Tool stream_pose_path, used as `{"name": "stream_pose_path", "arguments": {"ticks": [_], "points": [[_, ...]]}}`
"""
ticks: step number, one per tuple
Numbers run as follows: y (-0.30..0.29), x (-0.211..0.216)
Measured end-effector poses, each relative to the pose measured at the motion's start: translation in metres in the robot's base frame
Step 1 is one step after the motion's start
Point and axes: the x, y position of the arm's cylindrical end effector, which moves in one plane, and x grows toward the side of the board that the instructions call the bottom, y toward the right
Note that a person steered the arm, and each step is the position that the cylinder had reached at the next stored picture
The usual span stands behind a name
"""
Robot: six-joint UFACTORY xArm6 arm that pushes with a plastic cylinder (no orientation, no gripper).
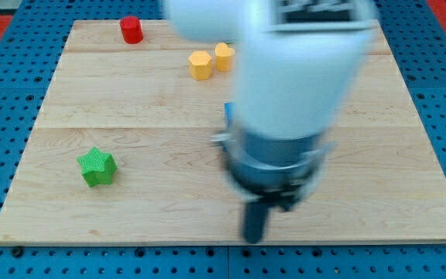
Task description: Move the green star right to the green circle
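The green star [97,167] lies on the wooden board at the view's lower left. My tip [253,237] is at the view's bottom centre, near the board's bottom edge, far to the right of the star and not touching it. The arm's big white and grey body [285,85] fills the centre and top of the view and is blurred. No green circle shows; it may be hidden behind the arm. A sliver of a blue block [228,111] peeks out at the arm's left edge.
A red cylinder [132,29] stands at the view's top left. Two yellow blocks, one hexagonal [200,65] and one beside it [224,56], sit at the top centre. The wooden board [68,93] lies on a blue pegboard surface.
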Motion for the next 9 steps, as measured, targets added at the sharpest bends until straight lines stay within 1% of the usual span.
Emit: {"name": "stream_pose_path", "arguments": {"ticks": [1, 2, 3, 4, 5, 6, 7, 8, 9], "points": [[-0.087, -0.003], [-0.121, -0.003], [-0.13, -0.003], [-0.191, -0.004], [-0.242, -0.023], [-0.216, -0.071], [-0.168, -0.126], [-0.094, -0.148], [-0.105, -0.104]]}}
